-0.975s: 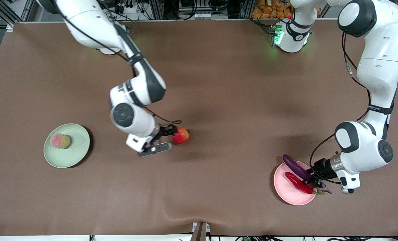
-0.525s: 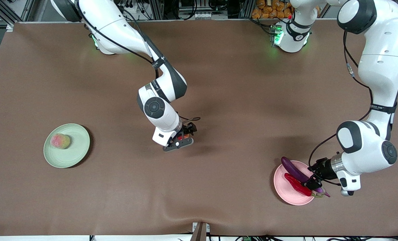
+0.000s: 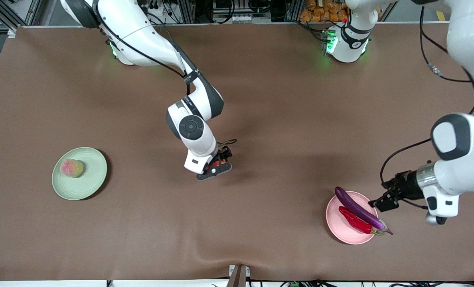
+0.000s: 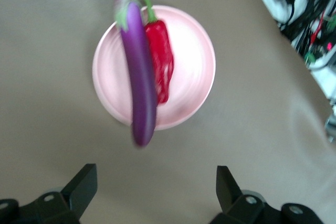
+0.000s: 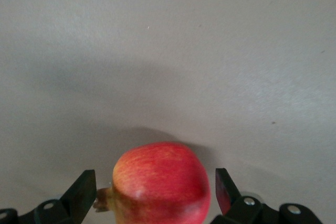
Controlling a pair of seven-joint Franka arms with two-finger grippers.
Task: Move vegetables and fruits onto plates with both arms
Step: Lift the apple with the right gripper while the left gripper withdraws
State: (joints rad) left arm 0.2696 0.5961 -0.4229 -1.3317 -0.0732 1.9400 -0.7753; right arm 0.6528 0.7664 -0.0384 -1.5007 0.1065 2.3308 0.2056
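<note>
The purple eggplant (image 3: 358, 209) (image 4: 139, 77) lies across the pink plate (image 3: 340, 232) (image 4: 194, 77) beside the red chili pepper (image 3: 355, 219) (image 4: 160, 59), its ends overhanging the rim. My left gripper (image 3: 382, 203) (image 4: 156, 182) hangs open and empty just off that plate, toward the left arm's end. Mid-table, my right gripper (image 3: 216, 164) (image 5: 155, 183) is down and open, one finger on each side of the red pomegranate (image 3: 217, 162) (image 5: 160, 182), which sits on the cloth. The peach (image 3: 72, 168) rests on the mint green plate (image 3: 91, 177).
A brown cloth (image 3: 281, 119) covers the whole table. The two plates sit toward opposite ends, the pink one nearer the front camera's edge. A small bracket (image 3: 238, 275) sticks up at the middle of that edge.
The left gripper opened, let go of the eggplant and drew back from the pink plate. The right gripper moved over the pomegranate and settled with its open fingers around it.
</note>
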